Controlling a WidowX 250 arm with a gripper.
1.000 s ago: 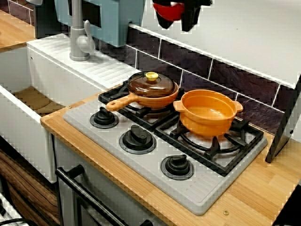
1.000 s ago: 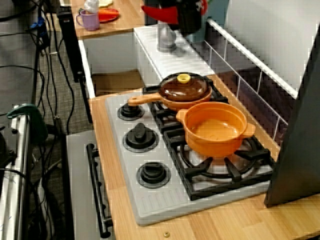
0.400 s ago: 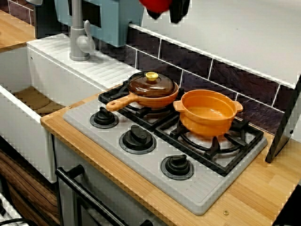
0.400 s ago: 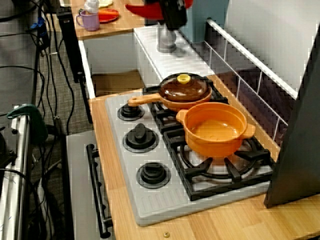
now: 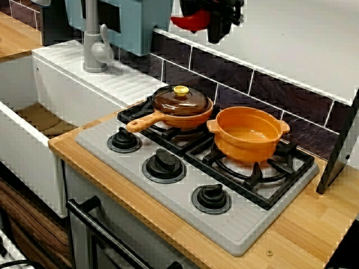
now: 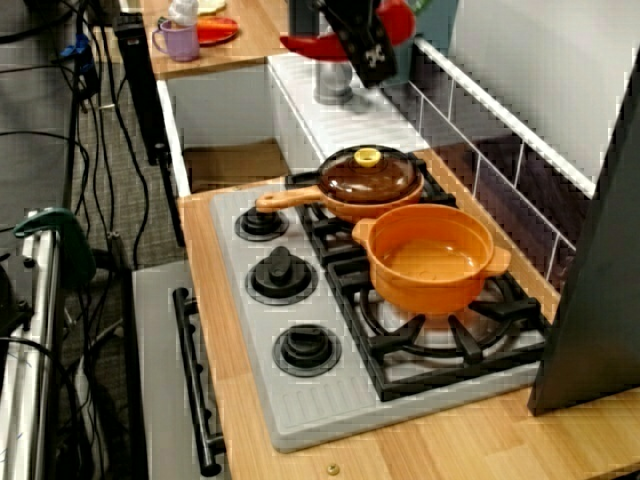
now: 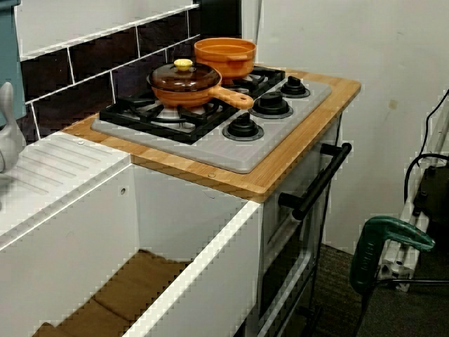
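First, the view from the front: a black gripper hangs high at the far edge, above and behind the stove. It is cut off by the frame's top. A red object sticks out from its left side, up in the air, so the fingers are clamped on it, though the fingers themselves are too blurred to make out. Well below stands a brown pan with a yellow-knobbed lid, its handle pointing left. An empty orange pot stands just right of the pan on the next burner. A grey faucet rises at the far left beside a ribbed white drainboard.

Next, the view from the side: the gripper hovers over the far end of the drainboard, in front of the faucet. Parts of the red object show on both sides of it. The pan and pot sit nearer, well apart from it. A purple mug stands on a far counter.

Last, the view across the sink: no gripper shows. The pan and pot sit on the far burners, with the white sink nearest.
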